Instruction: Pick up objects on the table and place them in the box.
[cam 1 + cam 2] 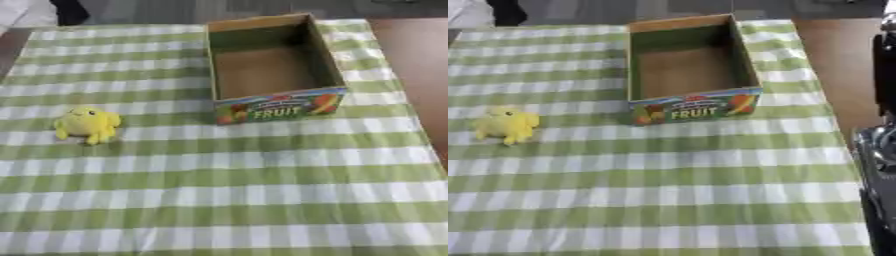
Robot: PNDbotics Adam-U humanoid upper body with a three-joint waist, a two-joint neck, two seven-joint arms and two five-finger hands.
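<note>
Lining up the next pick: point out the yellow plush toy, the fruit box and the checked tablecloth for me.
yellow plush toy [87, 123], left eye view, middle of its round body.
fruit box [278, 108], left eye view, printed front wall by the word FRUIT.
checked tablecloth [227, 190], left eye view, bare patch near the front.

Soft fuzzy yellow plush toy [87, 124], matt cardboard box [278, 106] w/ printed front, on checked cloth tablecloth [227, 190].
</note>
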